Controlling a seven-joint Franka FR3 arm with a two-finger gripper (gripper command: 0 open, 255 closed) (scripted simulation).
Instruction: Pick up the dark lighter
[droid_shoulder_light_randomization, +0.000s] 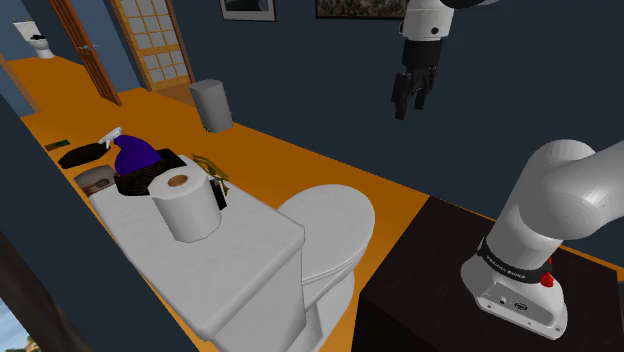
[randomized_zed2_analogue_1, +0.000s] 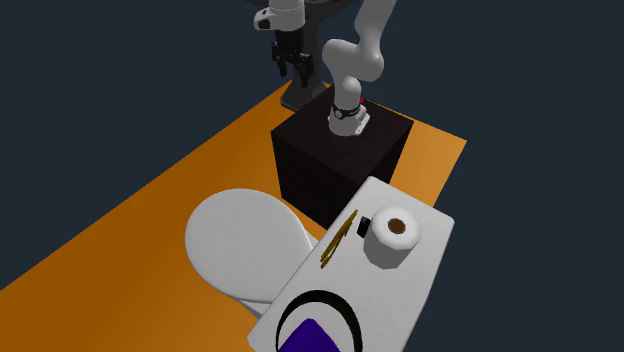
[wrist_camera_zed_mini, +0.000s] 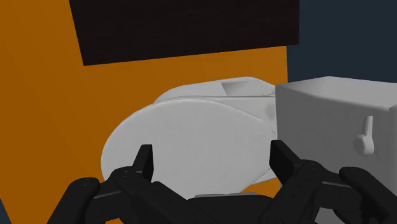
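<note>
The dark lighter (droid_shoulder_light_randomization: 221, 193) is a small black piece standing on the white toilet tank lid (droid_shoulder_light_randomization: 250, 250), right against a toilet paper roll (droid_shoulder_light_randomization: 186, 205). The second exterior view has the lighter (randomized_zed2_analogue_1: 360, 228) between the roll (randomized_zed2_analogue_1: 393, 238) and a thin golden object (randomized_zed2_analogue_1: 338, 238). My gripper (droid_shoulder_light_randomization: 411, 98) hangs high in the air, well off to the shoulder view's right of the tank, open and holding nothing. In the wrist view its fingers (wrist_camera_zed_mini: 146, 162) stand wide apart around the gripper (wrist_camera_zed_mini: 213, 153), looking down on the toilet's shut lid (wrist_camera_zed_mini: 191, 146) and the tank's (wrist_camera_zed_mini: 337, 114) side.
A purple spray bottle (droid_shoulder_light_randomization: 135, 155) sits in a black holder at the tank's far end. A grey bin (droid_shoulder_light_randomization: 211, 104) stands on the orange floor (droid_shoulder_light_randomization: 300, 160) by the wall. The dark box stand (randomized_zed2_analogue_1: 340, 160) is next to the toilet bowl (randomized_zed2_analogue_1: 240, 245).
</note>
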